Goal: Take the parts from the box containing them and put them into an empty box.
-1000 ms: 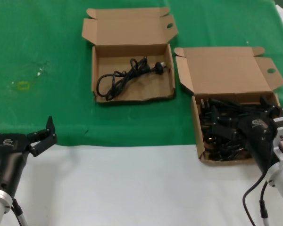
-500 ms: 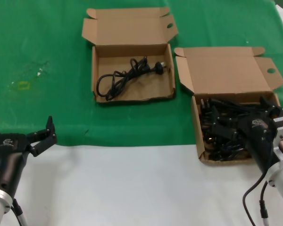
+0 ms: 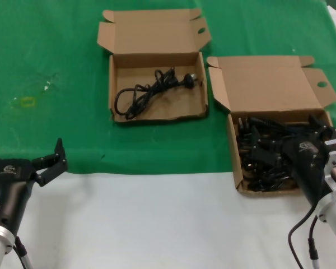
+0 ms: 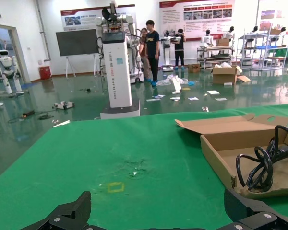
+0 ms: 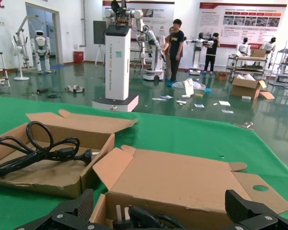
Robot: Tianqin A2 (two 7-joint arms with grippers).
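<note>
- The worktop was white along its near edge, with a green cloth covering the far part.
- Two open cardboard boxes sat on the cloth, side by side and just apart, each with its lid folded back toward the far side.
- The left box held a single black power cord, looped loosely across its floor with a plug toward the right wall.
- The right box, nearer the robot, was filled with a tangled heap of black cords.
- Its lid showed a round hole in the right flap.
- The right gripper hung low over the heap in the right box, at its near right part; its fingers stood spread wide apart in the right wrist view, with nothing seen between them.
- The head view could not show whether the fingers touched the cords.
- The left gripper rested at the near left, at the border of cloth and bare worktop, well apart from both boxes.
- Its fingers were spread wide and held nothing.
- A faint yellowish mark lay on the cloth at the far left.
</note>
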